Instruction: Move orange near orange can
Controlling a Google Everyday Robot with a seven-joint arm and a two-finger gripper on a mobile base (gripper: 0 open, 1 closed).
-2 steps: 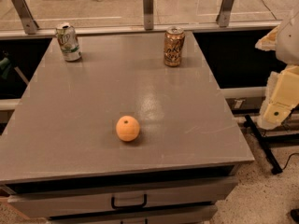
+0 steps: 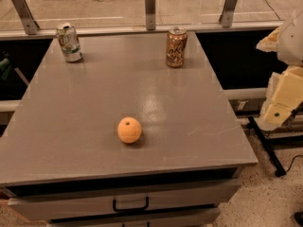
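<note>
The orange (image 2: 129, 129) lies on the grey table (image 2: 94, 89), a little in front of its middle, with its dark stem dimple facing up. The orange can (image 2: 176, 47) stands upright near the table's far edge, right of centre, well behind the orange. My gripper (image 2: 283, 97) shows as cream-coloured parts at the right edge of the view, off the table's right side and apart from both the orange and the can. It holds nothing that I can see.
A white-and-green can (image 2: 69, 42) stands at the table's far left corner. A rail with metal posts (image 2: 150, 8) runs behind the table. Drawers with a black handle (image 2: 130, 205) are below the front edge. A black stand leg (image 2: 265, 145) lies on the floor at the right.
</note>
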